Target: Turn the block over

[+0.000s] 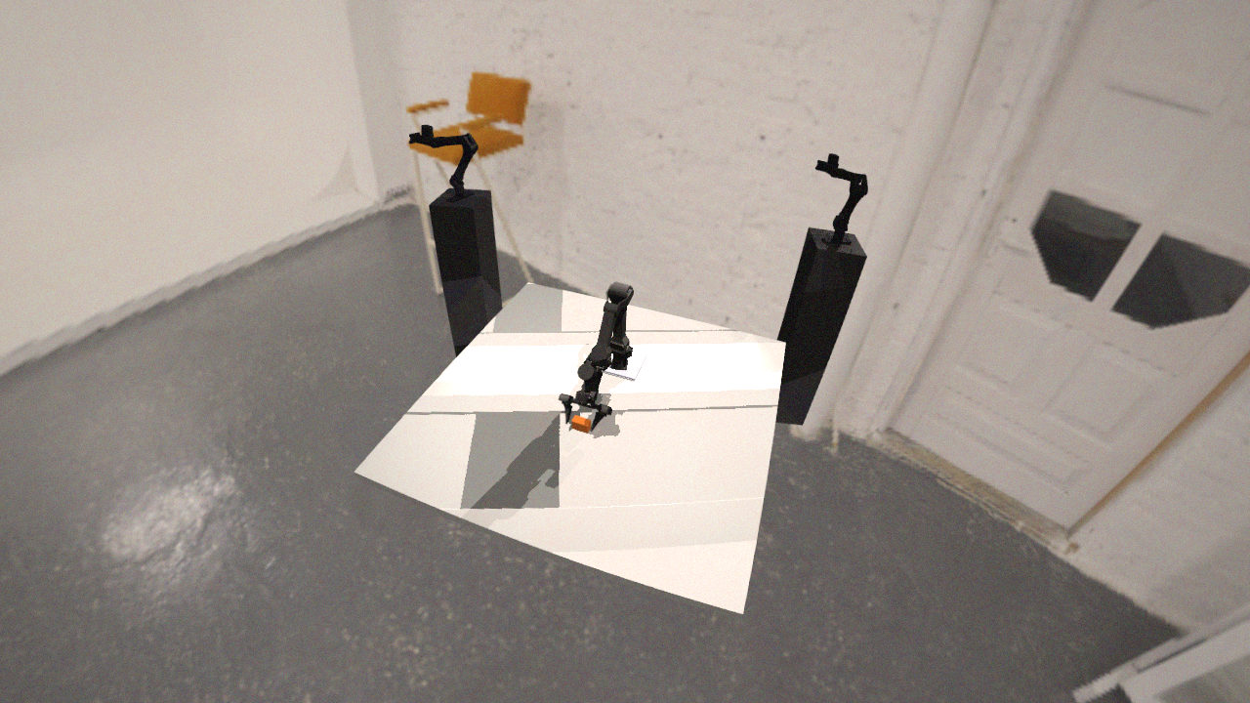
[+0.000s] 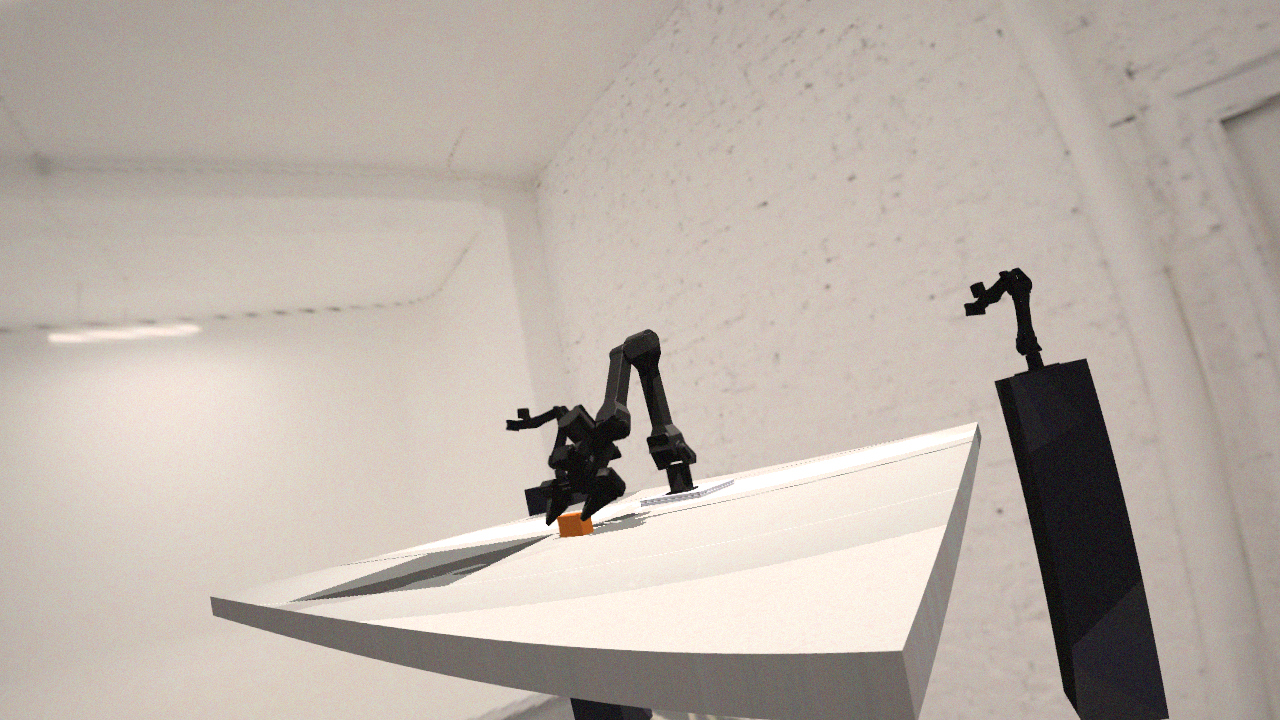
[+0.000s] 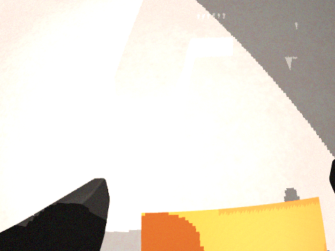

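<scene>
The orange block [image 1: 580, 425] [image 2: 575, 525] [image 3: 262, 231] rests on the white table [image 1: 673, 472] [image 2: 760, 608]. Its upper face in the wrist view is plain orange and yellow, cut off by the bottom edge of the frame. No dark marked patch shows on any visible face; the underside and the side toward the arm are hidden. My gripper [image 1: 583, 420] [image 2: 567, 518] [image 3: 225, 182] is open, pointing down at the block, with one finger on each side. In the wrist view a gap shows between the left finger and the block.
A thin pale plate [image 1: 635, 367] lies at the arm's base. Two other small black arms [image 1: 461, 142] [image 1: 850, 186] stand on black pedestals [image 1: 467, 253] [image 1: 821, 306] beyond the table. An orange chair [image 1: 498, 96] stands behind the left pedestal.
</scene>
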Controlling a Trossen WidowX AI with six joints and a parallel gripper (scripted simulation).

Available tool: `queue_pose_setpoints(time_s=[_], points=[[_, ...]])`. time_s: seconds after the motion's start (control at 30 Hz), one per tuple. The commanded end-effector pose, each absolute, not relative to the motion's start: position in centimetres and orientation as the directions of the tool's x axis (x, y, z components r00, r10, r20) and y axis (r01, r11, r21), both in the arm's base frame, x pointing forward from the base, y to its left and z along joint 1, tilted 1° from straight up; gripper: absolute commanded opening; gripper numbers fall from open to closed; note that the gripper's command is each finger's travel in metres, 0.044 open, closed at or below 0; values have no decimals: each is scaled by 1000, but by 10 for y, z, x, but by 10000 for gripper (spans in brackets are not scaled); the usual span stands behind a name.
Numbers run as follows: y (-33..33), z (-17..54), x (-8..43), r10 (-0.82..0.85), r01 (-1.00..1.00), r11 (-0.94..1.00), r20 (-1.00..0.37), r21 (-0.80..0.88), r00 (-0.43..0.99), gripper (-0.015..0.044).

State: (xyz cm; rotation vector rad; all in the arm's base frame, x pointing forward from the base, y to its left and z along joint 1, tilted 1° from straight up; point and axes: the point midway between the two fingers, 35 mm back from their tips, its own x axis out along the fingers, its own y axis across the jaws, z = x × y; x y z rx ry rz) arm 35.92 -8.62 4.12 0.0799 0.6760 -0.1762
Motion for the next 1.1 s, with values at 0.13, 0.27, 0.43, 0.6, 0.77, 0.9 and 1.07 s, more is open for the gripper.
queue_pose_setpoints(time_s=[0.13,0.27,0.43,0.6,0.77,0.9,1.07], points=[[-79,105,322,-98,188,982,-839,5,535,440],[-79,105,322,-98,188,982,-839,5,535,440],[-79,105,322,-98,188,982,-839,5,535,440],[-79,106,324,-95,188,982,-851,5,517,440],[-83,114,338,-67,190,982,-922,7,381,440],[-85,121,347,-43,191,982,-964,7,261,440],[-86,128,354,-14,190,982,-995,6,103,440]])
